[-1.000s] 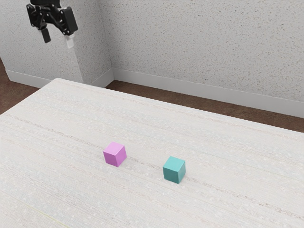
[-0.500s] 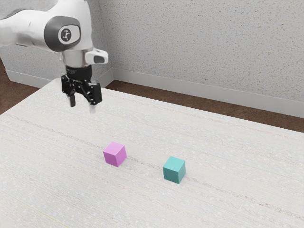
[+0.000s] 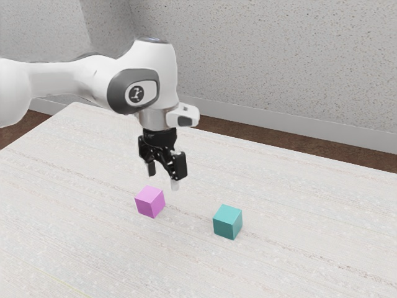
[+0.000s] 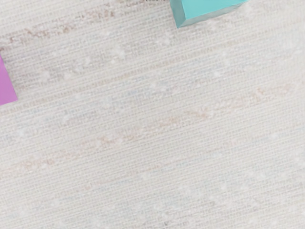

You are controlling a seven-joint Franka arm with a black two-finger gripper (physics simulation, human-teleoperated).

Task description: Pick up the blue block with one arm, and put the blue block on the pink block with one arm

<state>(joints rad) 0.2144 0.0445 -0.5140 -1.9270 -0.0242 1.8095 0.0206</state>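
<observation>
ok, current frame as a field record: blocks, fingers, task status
blue block: teal-looking, on the table, apart from the pink block, toward the exterior view's right of it
pink block: on the table, nothing on top
fingers: open, holding nothing, above the table near the pink block
task status: blue block not yet grasped
</observation>
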